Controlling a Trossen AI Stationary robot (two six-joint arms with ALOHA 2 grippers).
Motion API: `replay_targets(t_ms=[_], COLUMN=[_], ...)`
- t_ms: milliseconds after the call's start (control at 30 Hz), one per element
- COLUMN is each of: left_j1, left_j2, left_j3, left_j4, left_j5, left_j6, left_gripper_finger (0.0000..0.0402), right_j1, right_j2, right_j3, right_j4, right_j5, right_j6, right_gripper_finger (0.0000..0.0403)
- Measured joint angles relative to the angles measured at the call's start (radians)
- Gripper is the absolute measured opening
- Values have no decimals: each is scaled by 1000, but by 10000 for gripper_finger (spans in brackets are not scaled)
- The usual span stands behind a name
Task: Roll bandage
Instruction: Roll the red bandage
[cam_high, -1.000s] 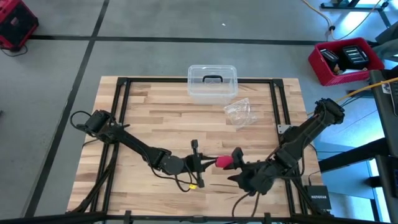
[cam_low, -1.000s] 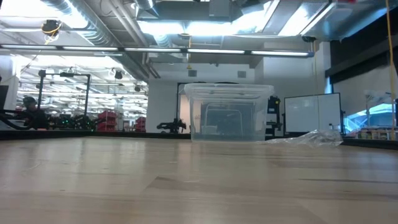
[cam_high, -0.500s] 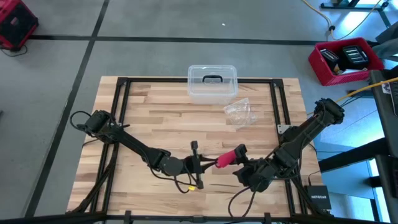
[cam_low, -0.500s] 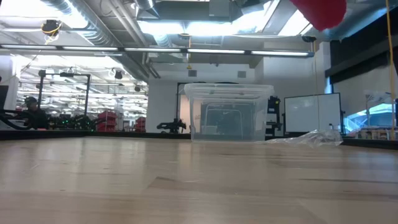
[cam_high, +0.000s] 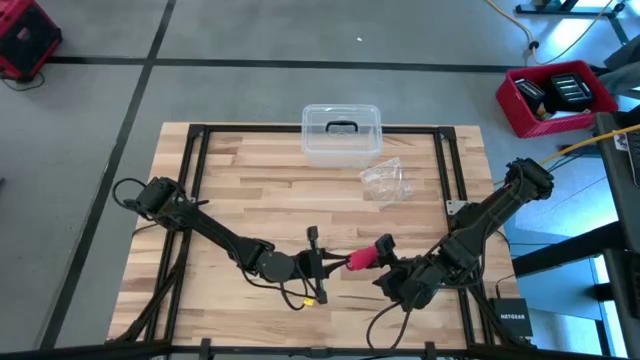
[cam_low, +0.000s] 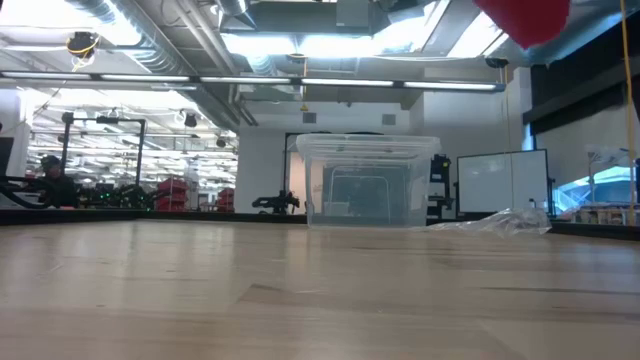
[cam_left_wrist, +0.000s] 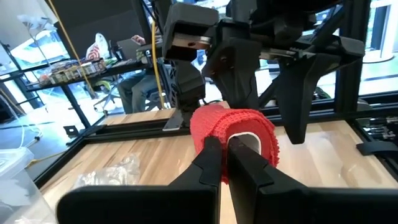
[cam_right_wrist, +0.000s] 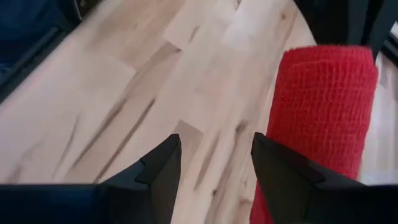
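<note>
Left arm: reaches from the table's 9 o'clock edge toward 6 o'clock, held well above the wood.
Left gripper (cam_left_wrist: 225, 163): fingers pressed together, pinching the near end of the bandage (cam_left_wrist: 233, 134).
Right arm: bends in from 3 o'clock, elbow out, wrist turned toward the left arm.
Right gripper (cam_high: 383, 262): fingers spread apart; in its wrist view the bandage stands beside one finger (cam_right_wrist: 292, 168), and contact there cannot be judged.
Bandage place: lifted off the table near 6 o'clock, between the two grippers.
Bandage look: bright red roll of open-weave, net-like cloth, pale hollow core showing at one end.
Hidden: the low view catches only a red underside at its upper edge; both grippers are out of it.
Clear plastic box (cam_high: 341, 133): at 12 o'clock, dark handle.
Crinkled wrapper (cam_high: 385, 181): transparent, toward 1 o'clock.
Table (cam_high: 250, 190): pale wood planks, dark frame.
</note>
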Motion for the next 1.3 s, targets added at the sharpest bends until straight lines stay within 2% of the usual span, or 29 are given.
replay_targets(t_ms=[133,267,433,533,633,800,1033,1200,1300], left_j1=[-2,-2,1,2,21,54,78,97,109], left_j2=[0,0,0,0,0,11,32,34,34], left_j3=[0,0,-1,-31,-90,-177,-228,-229,-229], left_j4=[-1,-5,-55,-80,-76,-90,-92,-163,-214], left_j5=[1,1,-10,-79,-93,-101,-104,-63,25], left_j6=[14,22,19,6,-34,-83,15,-77,-117], left_gripper_finger=[5,5,5,5,5,5,5,5,5], right_j1=[1,13,67,100,125,139,138,138,138], right_j2=[1,1,-10,-17,-19,-18,-17,-17,-17], right_j3=[18,101,165,161,103,-93,-373,-446,-447], right_j4=[-2,-38,-139,-227,-233,-37,373,521,522], right_j5=[-69,-117,-27,64,140,205,321,326,326], right_j6=[51,84,118,186,253,306,317,352,359], right_gripper_finger=[198,198,198,198,198,198,198,198,198])
